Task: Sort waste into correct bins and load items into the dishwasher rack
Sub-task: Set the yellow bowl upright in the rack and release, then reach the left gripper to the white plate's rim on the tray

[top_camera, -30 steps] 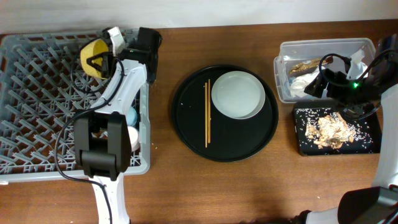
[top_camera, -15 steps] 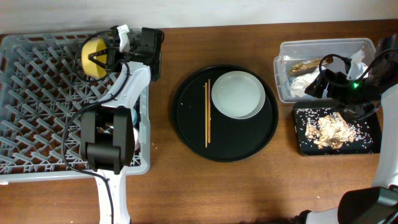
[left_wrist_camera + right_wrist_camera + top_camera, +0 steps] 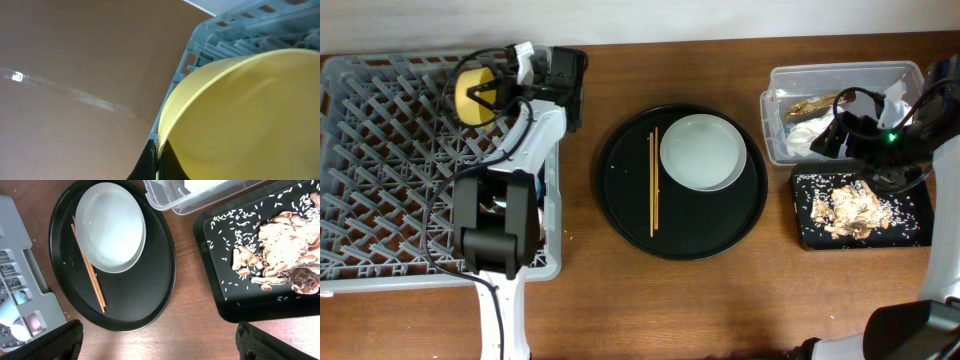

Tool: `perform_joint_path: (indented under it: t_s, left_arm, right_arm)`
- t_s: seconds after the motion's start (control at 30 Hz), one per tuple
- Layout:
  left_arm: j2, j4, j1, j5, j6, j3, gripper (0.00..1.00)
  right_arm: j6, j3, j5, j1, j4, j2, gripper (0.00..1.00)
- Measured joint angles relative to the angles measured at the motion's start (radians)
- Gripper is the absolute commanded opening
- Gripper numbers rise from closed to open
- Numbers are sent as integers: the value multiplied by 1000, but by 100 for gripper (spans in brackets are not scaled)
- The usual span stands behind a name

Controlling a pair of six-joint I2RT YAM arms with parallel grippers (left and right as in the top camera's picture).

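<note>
My left gripper (image 3: 480,95) is shut on the rim of a yellow bowl (image 3: 470,82) and holds it on edge over the far right part of the grey dishwasher rack (image 3: 380,150). In the left wrist view the yellow bowl (image 3: 250,115) fills the lower right of the frame, its rim pinched between my fingers (image 3: 159,162). My right gripper (image 3: 835,135) is open and empty above the table, between the clear bin (image 3: 840,75) and the black bin (image 3: 865,210). A white bowl (image 3: 703,152) and wooden chopsticks (image 3: 653,180) lie on the round black tray (image 3: 682,240).
The clear bin holds wrappers and paper. The black bin (image 3: 260,255) holds rice and shells. Cups (image 3: 532,205) sit in the rack's right side. Bare wooden table (image 3: 720,310) runs along the front. The tray, white bowl (image 3: 112,225) and chopsticks (image 3: 90,272) show in the right wrist view.
My left gripper has shifted slightly right and toward the rack's far edge with the yellow bowl. The right arm has not moved.
</note>
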Motion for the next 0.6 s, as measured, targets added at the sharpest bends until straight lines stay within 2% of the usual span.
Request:
perform_joint_path:
  t_s: [0.03, 0.07, 0.1, 0.13, 0.17, 0.27, 0.3, 0.5, 0.6]
  left_arm:
    - [0, 0, -8, 0, 2, 0, 1]
    - [1, 0, -21, -4, 4, 0, 9]
    - [1, -1, -32, -7, 8, 0, 20]
    - [2, -1, -44, -8, 9, 0, 38]
    - [3, -3, -55, -6, 14, 0, 48]
    - [4, -1, -103, 2, 18, 0, 68]
    - [4, -1, -119, 6, 16, 0, 72]
    - [4, -50, -138, 68, 17, 0, 72]
    - [4, -54, -127, 84, 17, 0, 77]
  right_arm:
    - [0, 0, 2, 0, 0, 0, 98]
    - [0, 0, 2, 0, 0, 0, 98]
    - [0, 0, 3, 0, 0, 0, 98]
    - [1, 0, 3, 0, 0, 0, 98]
    - [1, 0, 3, 0, 0, 0, 99]
    - [1, 0, 3, 0, -1, 0, 98]
    - [1, 0, 3, 0, -2, 0, 98]
    - [0, 0, 3, 0, -2, 0, 99]
    - [0, 0, 3, 0, -2, 0, 99]
